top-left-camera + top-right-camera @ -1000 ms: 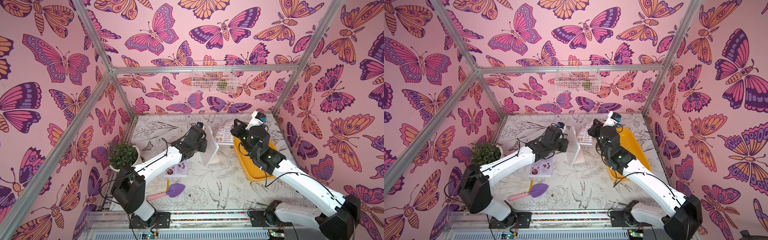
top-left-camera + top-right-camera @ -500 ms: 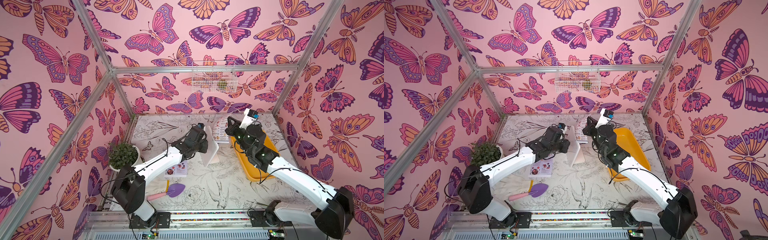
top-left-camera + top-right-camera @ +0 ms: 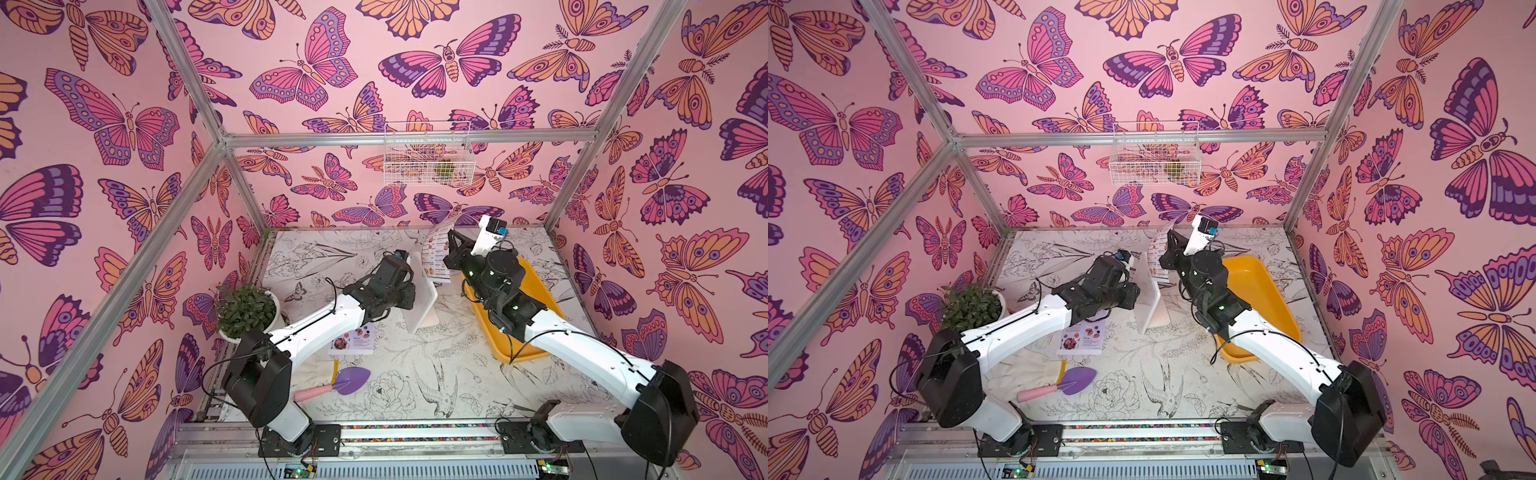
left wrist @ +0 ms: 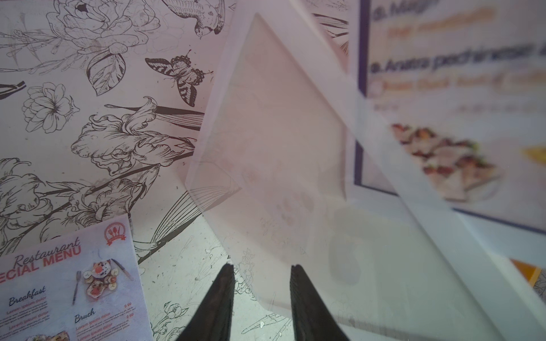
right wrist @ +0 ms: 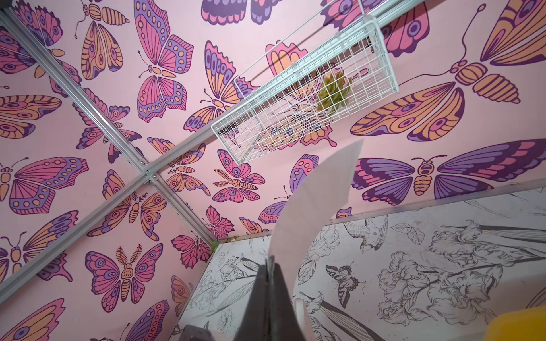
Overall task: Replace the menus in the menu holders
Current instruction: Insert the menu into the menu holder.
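Table (image 3: 415,374) printed with black-ink flowers carries the clear acrylic upright menu holder (image 3: 422,291), just ahead of the left end effector (image 4: 261,265). Its fingers stand partly apart about a corner, and I cannot tell if they press. The white dim sum menu sheet (image 3: 436,249) has risen since a second ago. It hangs curled above the holder, pinched in the clenched right end effector (image 5: 269,262), likely ready for insertion. The pale pink special menu sheet (image 3: 353,341) lies flat behind the left end effector, unmoved.

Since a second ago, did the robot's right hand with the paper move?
Yes. The right hand, pinching the white menu, has shifted away from the yellow tray, toward the menu holder.
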`<state>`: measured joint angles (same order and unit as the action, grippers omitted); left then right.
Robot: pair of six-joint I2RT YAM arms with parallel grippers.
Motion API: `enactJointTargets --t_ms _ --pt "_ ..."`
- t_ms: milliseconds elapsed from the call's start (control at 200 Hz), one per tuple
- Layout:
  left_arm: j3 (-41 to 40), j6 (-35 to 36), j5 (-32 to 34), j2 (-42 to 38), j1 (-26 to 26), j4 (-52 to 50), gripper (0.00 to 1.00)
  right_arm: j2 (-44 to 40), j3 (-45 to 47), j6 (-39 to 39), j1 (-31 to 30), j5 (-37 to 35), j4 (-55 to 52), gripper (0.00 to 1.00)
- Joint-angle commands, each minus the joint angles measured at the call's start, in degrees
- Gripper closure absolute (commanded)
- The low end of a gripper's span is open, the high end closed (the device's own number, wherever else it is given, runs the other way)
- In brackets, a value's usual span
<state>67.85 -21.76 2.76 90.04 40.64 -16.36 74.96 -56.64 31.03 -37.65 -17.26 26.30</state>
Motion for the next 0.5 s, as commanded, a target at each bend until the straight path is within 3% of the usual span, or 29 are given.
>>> enactJointTargets --t_ms 0,496 --pt "-0.88 -0.57 -0.7 0.5 0.31 -0.91 0.65 1.47 0.39 -1.85 -0.44 1.1 3.94 1.0" --pt "-1.85 -1.62 -0.66 0.8 1.28 -0.84 0.65 4.99 0.48 -4.88 -0.43 1.53 9.96 1.0"
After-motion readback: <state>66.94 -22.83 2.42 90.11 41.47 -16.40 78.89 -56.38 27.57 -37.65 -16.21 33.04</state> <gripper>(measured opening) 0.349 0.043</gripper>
